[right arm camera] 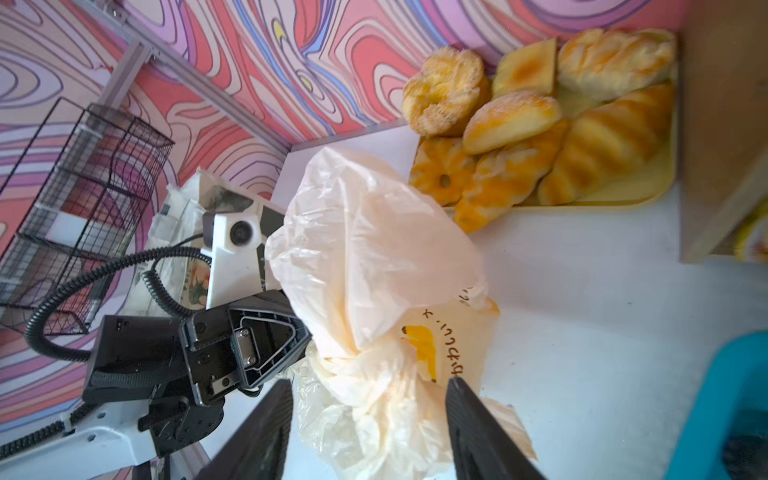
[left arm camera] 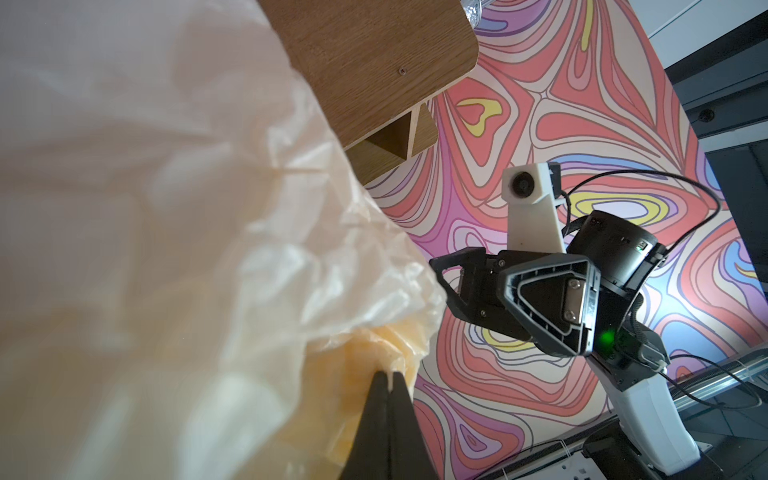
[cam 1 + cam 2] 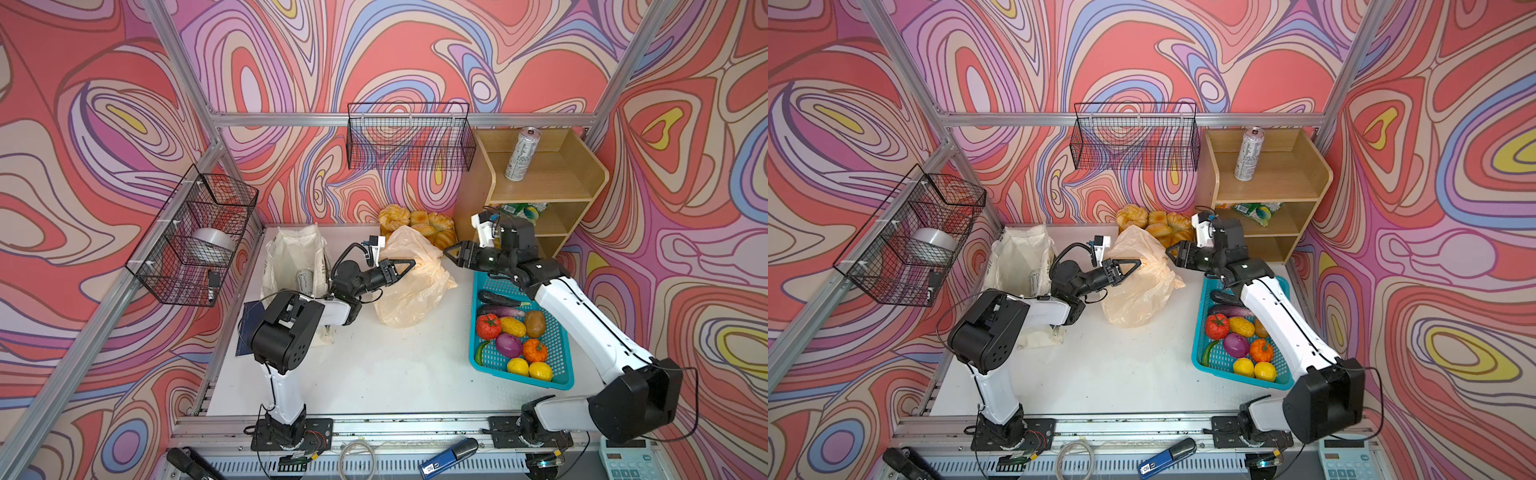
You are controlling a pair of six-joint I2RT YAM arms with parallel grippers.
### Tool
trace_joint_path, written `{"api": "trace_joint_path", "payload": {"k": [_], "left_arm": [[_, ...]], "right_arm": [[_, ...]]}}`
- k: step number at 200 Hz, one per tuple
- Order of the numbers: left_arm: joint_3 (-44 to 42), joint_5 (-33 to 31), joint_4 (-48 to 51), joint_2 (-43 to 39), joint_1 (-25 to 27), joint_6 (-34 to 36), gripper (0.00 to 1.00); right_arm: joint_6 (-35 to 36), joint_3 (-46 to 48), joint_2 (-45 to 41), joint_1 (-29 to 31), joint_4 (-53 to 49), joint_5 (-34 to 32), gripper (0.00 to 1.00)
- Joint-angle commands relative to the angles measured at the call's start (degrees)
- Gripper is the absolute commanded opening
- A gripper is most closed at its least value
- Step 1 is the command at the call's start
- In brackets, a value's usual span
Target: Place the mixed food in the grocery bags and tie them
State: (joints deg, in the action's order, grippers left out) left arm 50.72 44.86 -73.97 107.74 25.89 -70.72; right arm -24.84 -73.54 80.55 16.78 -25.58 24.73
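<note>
Left arm (image 3: 332, 313): elbow folded, forearm reaching toward middle, wrist roughly level. Left gripper (image 3: 412, 262): jaws pressed together, pinching thin fold of plastic bag (image 3: 415, 293) at tips. Right arm (image 3: 582, 320): elbow swung out wide, long forearm running back toward middle. Right gripper (image 1: 370, 384): jaws part open, tips pointing at left gripper, near, clear gap between.

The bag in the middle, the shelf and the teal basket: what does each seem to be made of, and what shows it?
The middle bag: thin plastic film, glossy, see-through, finely crumpled. The shelf: wood or wood-look board, matt, with visible grain. The basket: probably moulded plastic, even teal colour, regular mesh holes.
</note>
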Motion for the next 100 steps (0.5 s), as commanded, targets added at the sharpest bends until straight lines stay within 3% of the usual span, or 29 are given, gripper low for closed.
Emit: {"api": "trace_joint_path", "payload": {"k": [1, 100], "left_arm": [[1.39, 0.97, -4.00, 0.82, 0.56, 0.08, 0.00], [2.70, 1.28, -3.94, 1.66, 2.06, -0.20, 0.00]], "right_arm": [[-0.57, -0.36, 3.46, 1.92, -1.35, -2.31, 0.61], [-4.60, 4.76, 7.91, 4.88, 7.68, 4.16, 0.62]]}}
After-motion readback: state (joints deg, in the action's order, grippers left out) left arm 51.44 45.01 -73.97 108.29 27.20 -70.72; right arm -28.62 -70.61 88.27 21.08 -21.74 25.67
